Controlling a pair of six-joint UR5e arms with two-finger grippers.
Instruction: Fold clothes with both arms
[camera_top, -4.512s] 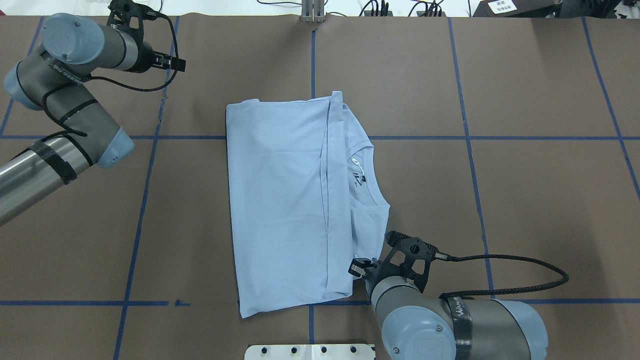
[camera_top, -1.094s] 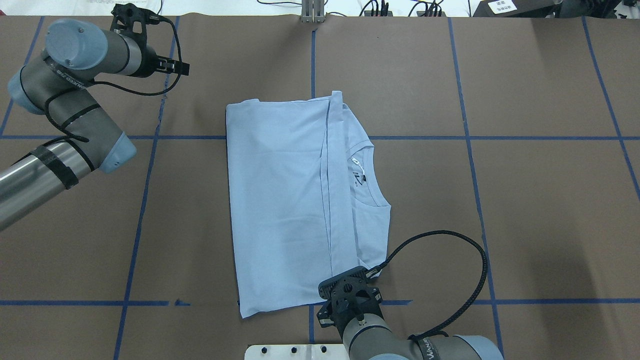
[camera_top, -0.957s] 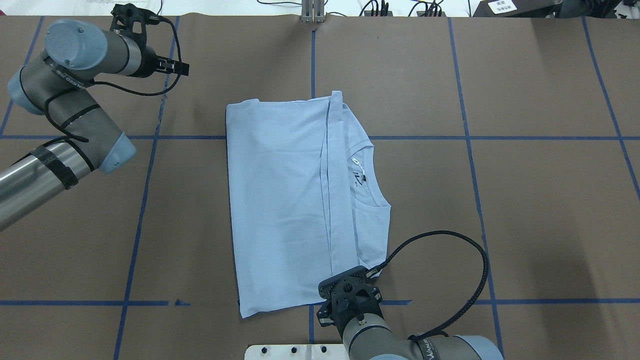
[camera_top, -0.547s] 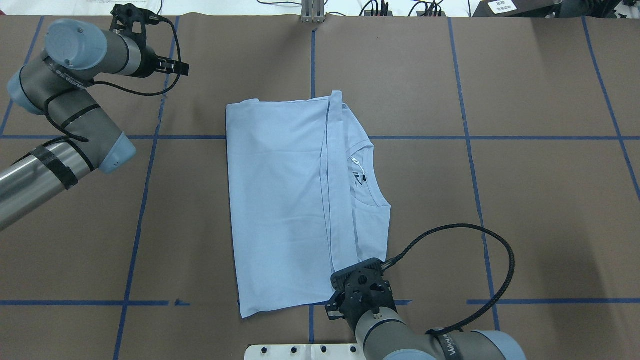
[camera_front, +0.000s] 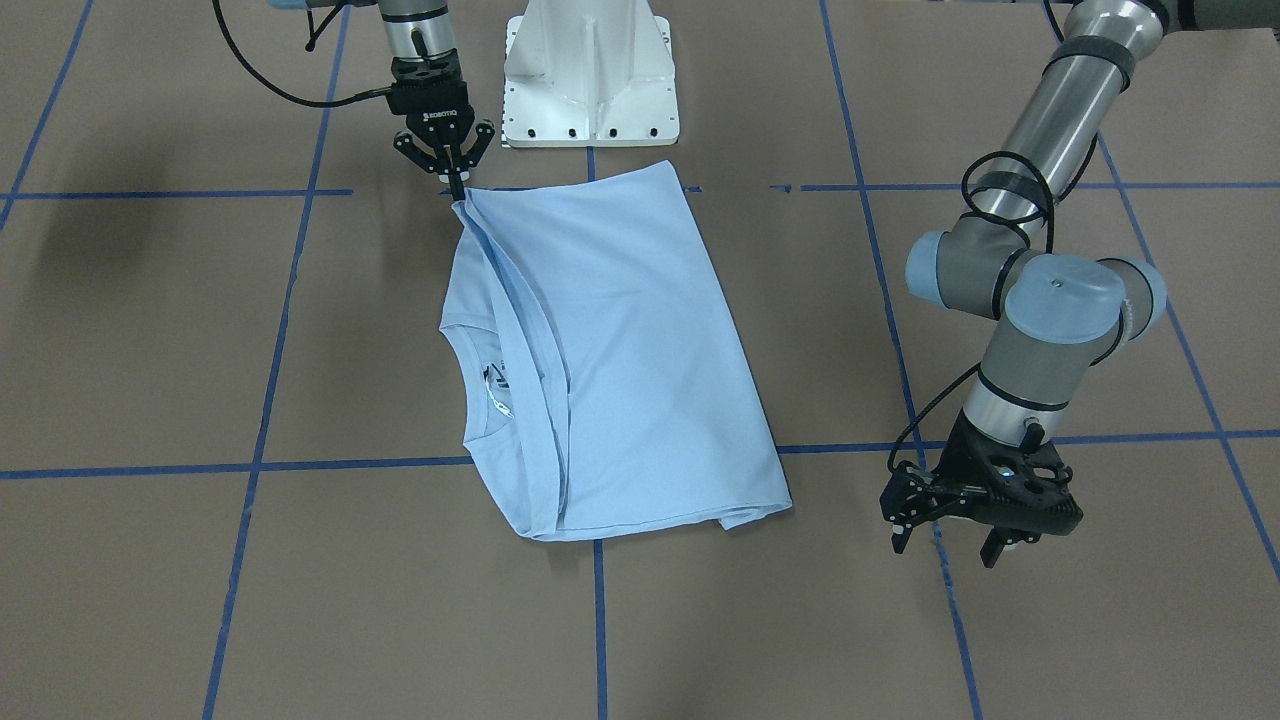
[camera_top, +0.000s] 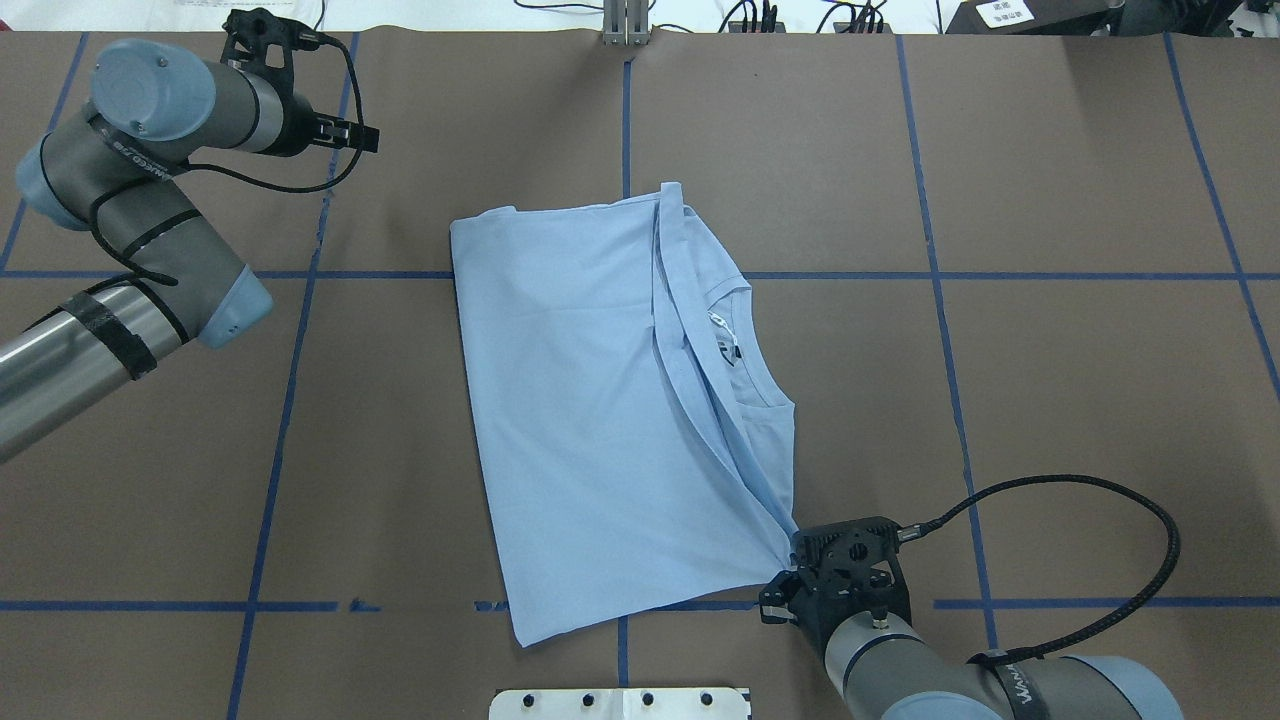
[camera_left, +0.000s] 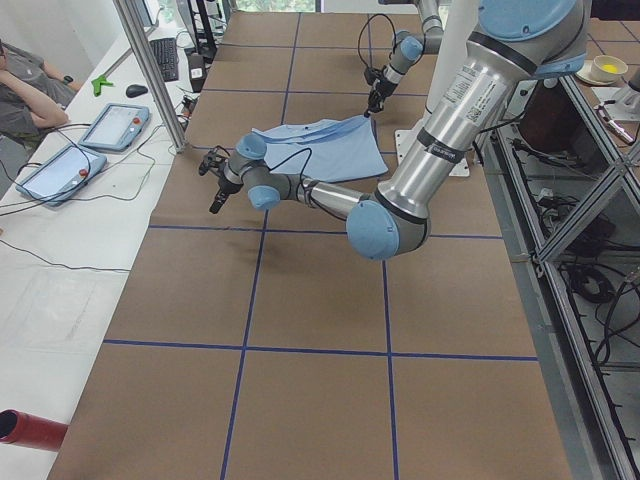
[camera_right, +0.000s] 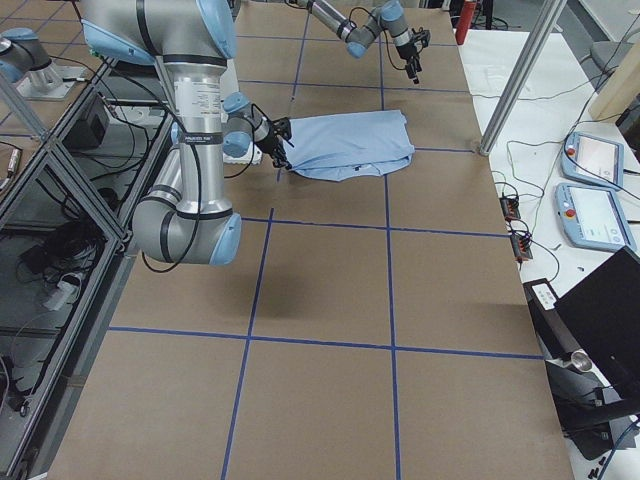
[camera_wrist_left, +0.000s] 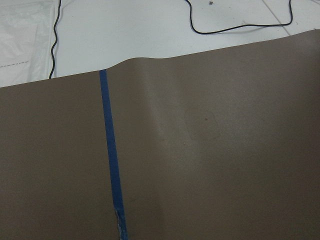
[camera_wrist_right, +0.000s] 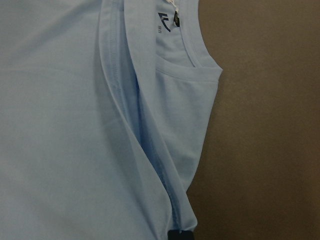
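T-shirt and bench fill most of what I see. The bench is covered in brown paper with a blue tape grid, and the light blue shirt lies flat near its middle, already folded over itself. One long folded edge runs from the far side down toward the corner nearest the robot's right.

The left arm is bent back over the far left corner of the bench, well apart from the cloth. I judge it is parked there to keep out of the way. The right arm reaches in low from the robot's side, so that its tip meets the cloth at bench level.

The left hand has its fingers spread and holds nothing. Its wrist camera shows only paper, tape and a white surface with black cables. The right hand is pinched onto the shirt's near right corner. The cloth draws into tight ridges that converge on it, and in its wrist view the layers taper down to the black fingertip. The grip gathers several layers, which I take as deliberate, so the fold travels as one piece.

The collar lies exposed beside the folded edge, with the dark neck label inside it. The next fold probably needs the right hand on the far corner.
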